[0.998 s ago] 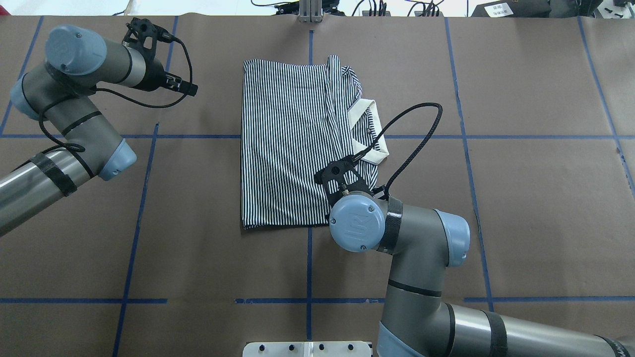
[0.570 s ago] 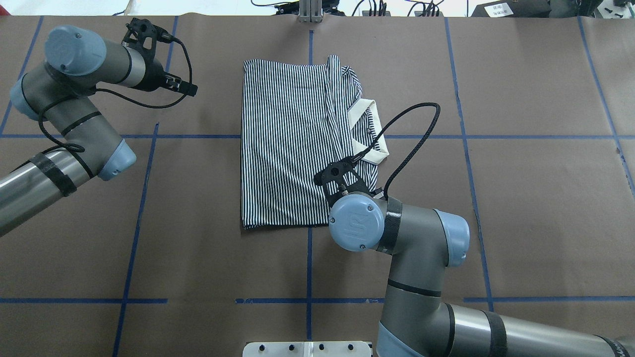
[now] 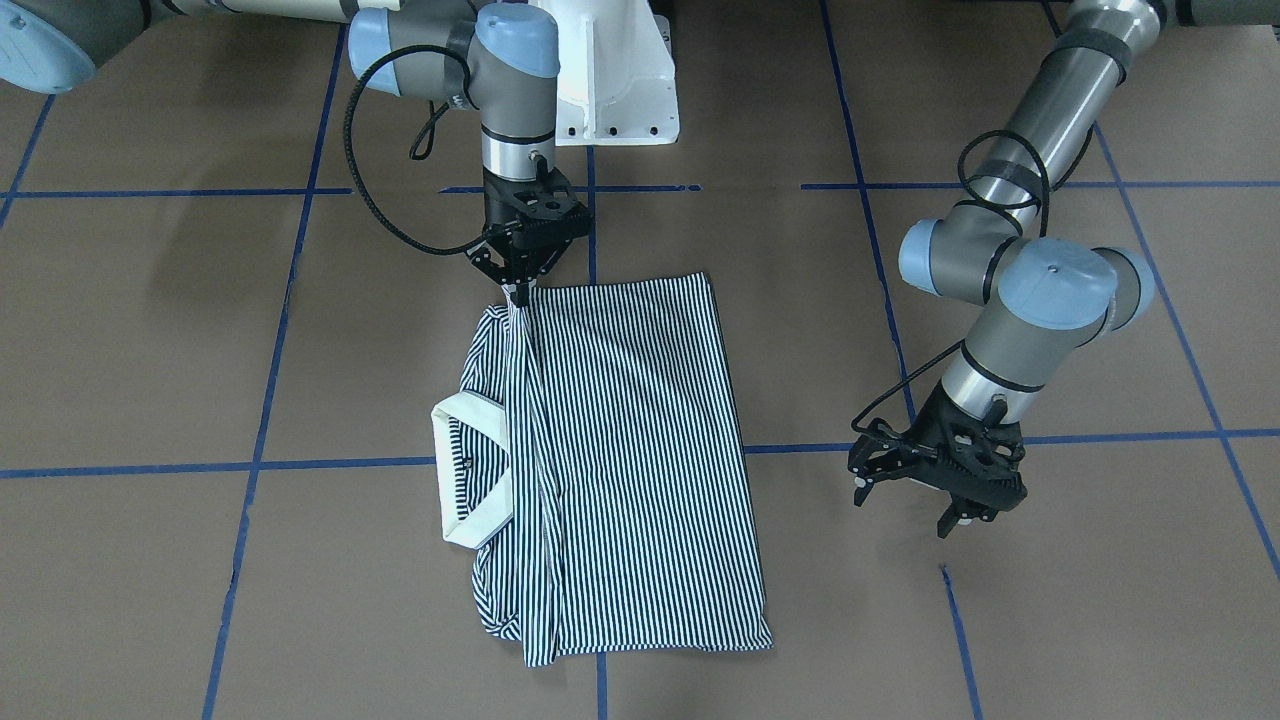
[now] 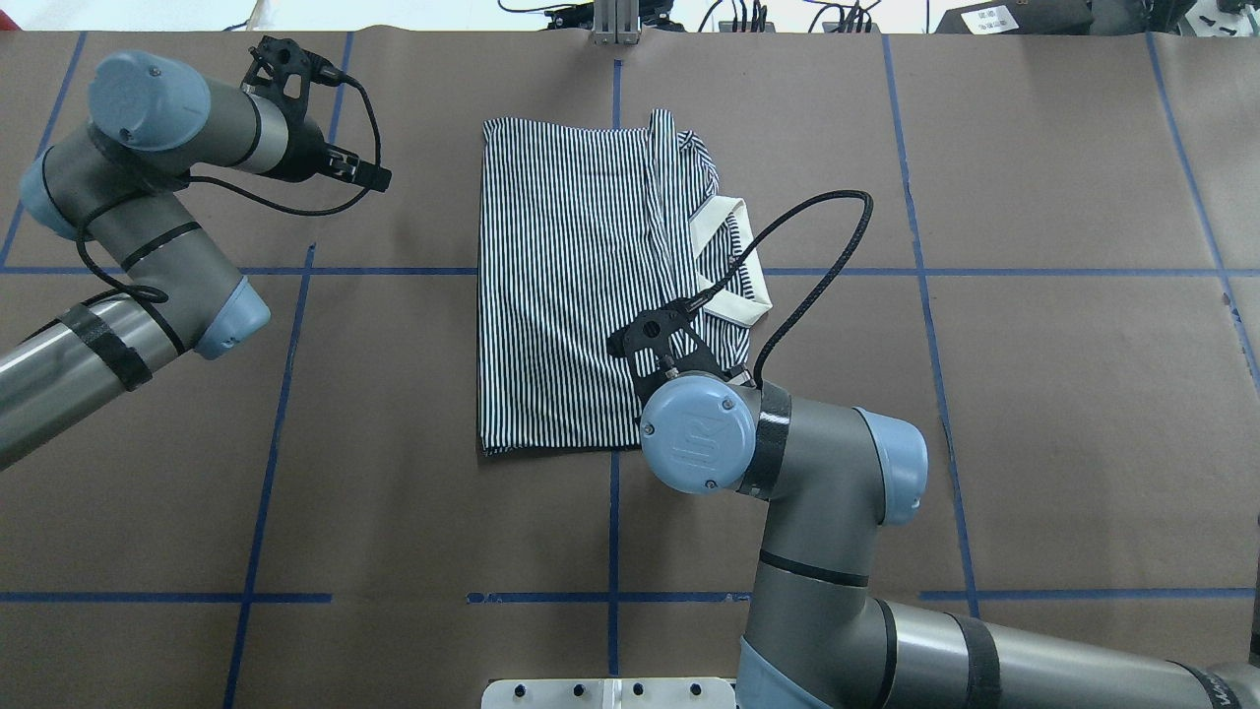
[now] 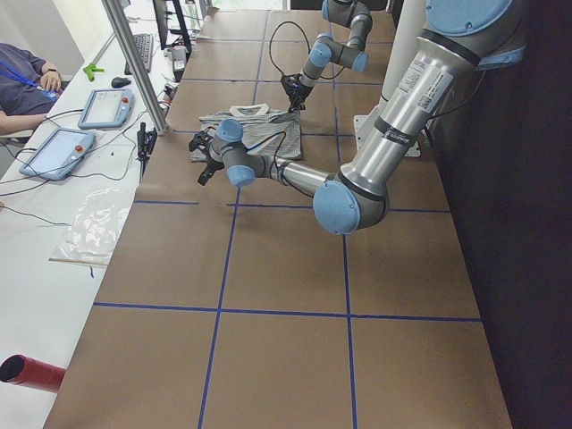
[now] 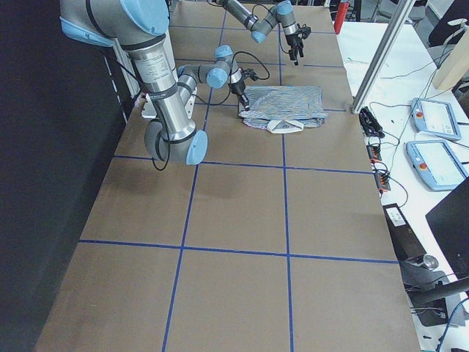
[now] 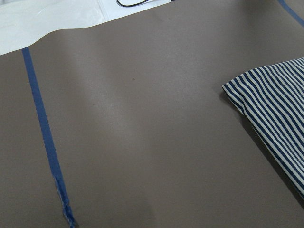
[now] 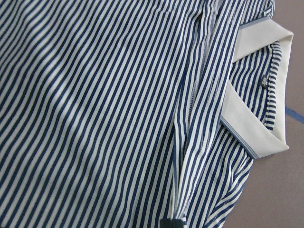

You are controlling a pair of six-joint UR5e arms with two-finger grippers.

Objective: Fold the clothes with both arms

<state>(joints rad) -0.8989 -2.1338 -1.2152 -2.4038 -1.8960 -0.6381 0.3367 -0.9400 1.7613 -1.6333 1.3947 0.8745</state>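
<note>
Striped polo shirt [image 3: 630, 450] lies folded lengthwise at the middle of the brown-papered table [image 3: 1050, 620], its cream collar [image 3: 465, 410] turned out along the edge on the robot's right. The right gripper [image 3: 518, 290] stands upright over the shirt's corner nearest the robot, fingers pinched narrow on a ridge of striped fabric drawn up off the folded edge. The left gripper [image 3: 902, 505] hovers above bare paper, well apart from the shirt, its fingers spread wide and holding nothing.
</note>
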